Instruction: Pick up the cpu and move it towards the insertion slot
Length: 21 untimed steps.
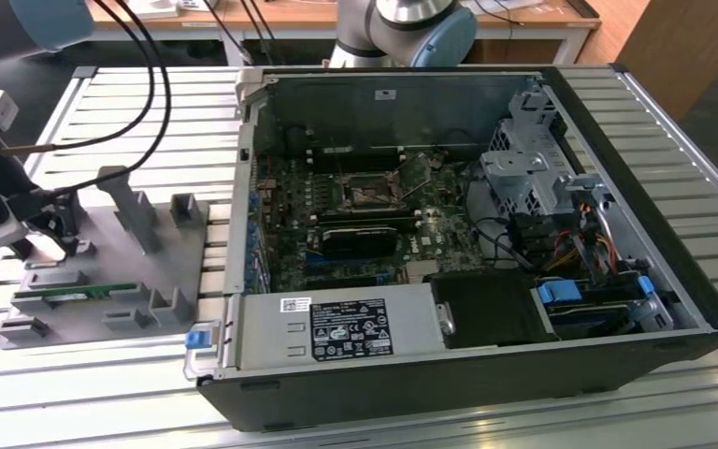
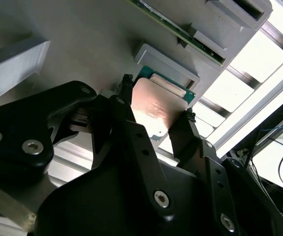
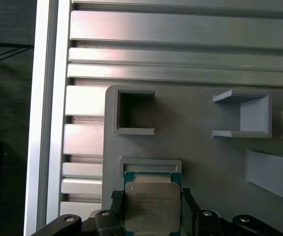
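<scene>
The cpu [image 3: 152, 209], a flat square chip with a shiny metal top and green rim, lies in its nest on the grey fixture tray [image 3: 200, 162], against a low grey stop. In the second wrist view the cpu [image 2: 156, 105] shows its pale shiny top. My gripper [image 3: 152, 196] has one black finger against each side edge of the chip and looks shut on it, as also seen at the gripper [image 2: 157, 98]. In the exterior view the gripper [image 1: 48, 238] hangs over the tray's left end. The insertion slot [image 1: 369, 194] is far off, on the motherboard inside the open computer case.
The tray [image 1: 147, 271] carries upright grey holders [image 1: 135, 210] and a long green memory stick [image 1: 72, 293]. The case's walls [image 1: 244, 168] rise between tray and socket. Black cables [image 1: 147, 94] hang above the tray. A ribbed metal table [image 1: 109, 112] lies underneath.
</scene>
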### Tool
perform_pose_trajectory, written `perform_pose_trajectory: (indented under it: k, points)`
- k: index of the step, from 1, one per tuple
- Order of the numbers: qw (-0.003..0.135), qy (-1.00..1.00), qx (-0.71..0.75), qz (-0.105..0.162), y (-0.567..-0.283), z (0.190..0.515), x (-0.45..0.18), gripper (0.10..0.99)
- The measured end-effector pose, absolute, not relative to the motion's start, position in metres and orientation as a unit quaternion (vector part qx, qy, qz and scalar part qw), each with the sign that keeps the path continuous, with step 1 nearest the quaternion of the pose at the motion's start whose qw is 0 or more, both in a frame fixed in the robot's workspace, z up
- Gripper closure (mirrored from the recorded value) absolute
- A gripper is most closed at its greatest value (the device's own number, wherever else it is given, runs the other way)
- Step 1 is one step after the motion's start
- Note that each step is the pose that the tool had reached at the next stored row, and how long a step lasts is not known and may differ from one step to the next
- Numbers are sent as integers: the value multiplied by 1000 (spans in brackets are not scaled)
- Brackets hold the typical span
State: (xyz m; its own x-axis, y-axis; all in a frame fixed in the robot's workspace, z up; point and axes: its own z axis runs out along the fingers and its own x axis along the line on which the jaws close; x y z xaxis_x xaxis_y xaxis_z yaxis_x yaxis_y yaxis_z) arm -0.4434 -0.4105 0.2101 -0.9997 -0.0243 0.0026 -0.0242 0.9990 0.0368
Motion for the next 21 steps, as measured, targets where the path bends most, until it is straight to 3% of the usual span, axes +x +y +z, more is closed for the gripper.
perform_pose_trajectory:
  k: [21]
  points:
    - [2, -1000, 12, -18, -410, 225, -443, 541]
